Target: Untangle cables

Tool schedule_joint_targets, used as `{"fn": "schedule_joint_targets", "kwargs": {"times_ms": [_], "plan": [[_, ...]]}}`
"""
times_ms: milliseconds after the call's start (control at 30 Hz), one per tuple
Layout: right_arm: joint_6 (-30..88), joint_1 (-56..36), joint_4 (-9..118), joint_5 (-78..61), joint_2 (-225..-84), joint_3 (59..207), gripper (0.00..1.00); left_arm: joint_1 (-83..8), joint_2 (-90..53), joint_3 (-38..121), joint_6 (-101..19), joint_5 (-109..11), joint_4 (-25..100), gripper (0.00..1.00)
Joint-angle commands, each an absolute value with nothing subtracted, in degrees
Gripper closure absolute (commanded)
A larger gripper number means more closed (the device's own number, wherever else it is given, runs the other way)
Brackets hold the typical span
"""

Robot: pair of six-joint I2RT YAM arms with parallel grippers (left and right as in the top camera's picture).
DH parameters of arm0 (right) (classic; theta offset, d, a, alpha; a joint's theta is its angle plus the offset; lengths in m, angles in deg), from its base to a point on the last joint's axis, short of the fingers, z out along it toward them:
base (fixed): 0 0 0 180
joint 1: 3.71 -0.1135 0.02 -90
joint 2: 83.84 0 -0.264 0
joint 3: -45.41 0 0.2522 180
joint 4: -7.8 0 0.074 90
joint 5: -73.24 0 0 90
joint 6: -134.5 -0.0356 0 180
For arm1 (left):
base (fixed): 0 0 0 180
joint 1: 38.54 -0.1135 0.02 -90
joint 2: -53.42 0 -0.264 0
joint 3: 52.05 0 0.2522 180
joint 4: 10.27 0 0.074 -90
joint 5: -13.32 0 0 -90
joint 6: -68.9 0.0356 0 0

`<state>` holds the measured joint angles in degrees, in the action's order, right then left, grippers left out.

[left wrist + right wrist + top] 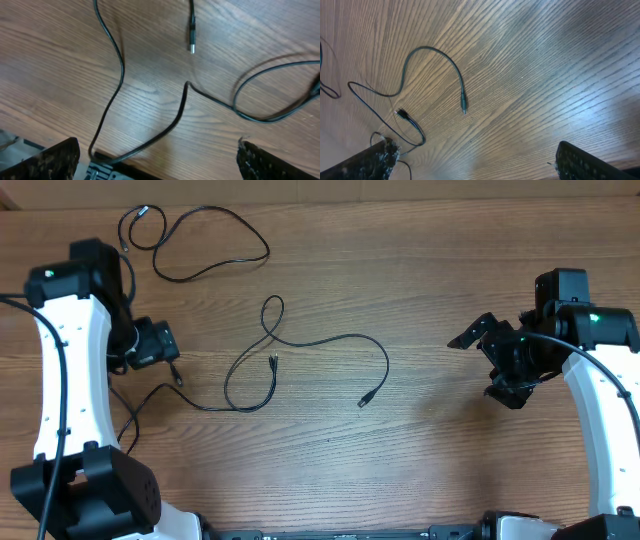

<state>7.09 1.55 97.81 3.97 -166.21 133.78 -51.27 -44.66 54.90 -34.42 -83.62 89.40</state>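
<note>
1. Wood-grain table [440, 270] fills all three views; you have an arm at each side edge.
2. Upper cable [268, 252] lies in an open loop at the far left of the table, well apart from the rest.
3. Middle cable [386, 365] lies at centre. It crosses over itself in a small loop at the top, and its plug [366, 399] rests free on the wood at the right.
4. Second plug [273, 362] lies inside the lower loop of that cable.
5. A further black run [150, 395] leads from the left arm's side to that lower loop. You cannot tell whether it is a separate cable.
6. Left gripper [159, 145] sits high over this run with its fingers [50, 160] wide apart, clamping nothing.
7. Right gripper [472, 147] stands well apart from the cables, fingers [590, 162] spread and nothing between them.
</note>
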Motion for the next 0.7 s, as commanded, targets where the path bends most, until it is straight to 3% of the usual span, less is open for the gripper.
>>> {"fn": "schedule_joint_targets", "kwargs": {"times_ms": [0, 133, 433, 467, 567, 667], "plan": [[7.5, 1.8, 97.7, 3.6, -166.3, 134.1, 0.0, -50.9, -44.6, 48.9, -31.1, -84.6, 87.3, 0.0], [7.5, 1.8, 97.7, 3.6, -166.3, 134.1, 0.0, -50.0, -44.6, 44.6, -28.6, -81.7, 85.0, 0.09], [7.5, 1.8, 97.7, 3.6, -166.3, 134.1, 0.0, -46.1, -44.7, 38.7, -27.5, -81.1, 79.0, 0.13], [7.5, 1.8, 97.7, 3.6, -166.3, 134.1, 0.0, -45.8, -44.7, 38.2, -27.5, -81.2, 78.4, 0.19], [7.5, 1.8, 97.7, 3.6, -166.3, 134.1, 0.0, -45.6, -44.7, 37.6, -27.6, -81.2, 77.7, 0.59], [7.5, 1.8, 97.7, 3.6, -166.3, 134.1, 0.0, -45.6, -44.7, 37.6, -27.5, -81.2, 77.7, 0.85]]}}
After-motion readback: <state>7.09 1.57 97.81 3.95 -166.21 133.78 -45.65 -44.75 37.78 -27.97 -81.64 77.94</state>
